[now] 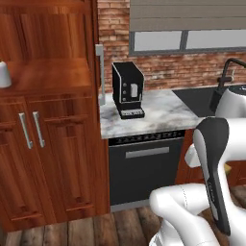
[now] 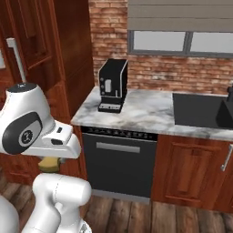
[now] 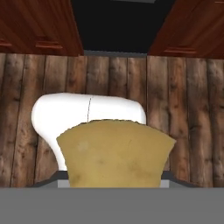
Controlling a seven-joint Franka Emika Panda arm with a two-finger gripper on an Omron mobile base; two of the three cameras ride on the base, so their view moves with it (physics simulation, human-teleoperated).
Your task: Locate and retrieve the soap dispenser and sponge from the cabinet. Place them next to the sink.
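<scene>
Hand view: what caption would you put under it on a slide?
Yellow sponge held close before the hand camera, above a wooden plank floor facing the black dishwasher front.

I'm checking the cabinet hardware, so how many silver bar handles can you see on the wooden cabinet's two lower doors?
2. In the left base view, the left handle and the right handle stand upright side by side on the cabinet, where its two lower doors meet. Others may be hidden.

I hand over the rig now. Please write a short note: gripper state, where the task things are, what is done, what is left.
Gripper: shut on the small yellow sponge, held low over the wood floor.
Pale grey-white soap dispenser: on the shelf of the reddish-brown wooden cabinet, at the frame edge.
Black recessed sink: right of the black coffee machine.
Done: sponge picked.
Left: sponge beside sink, then the dispenser.
</scene>
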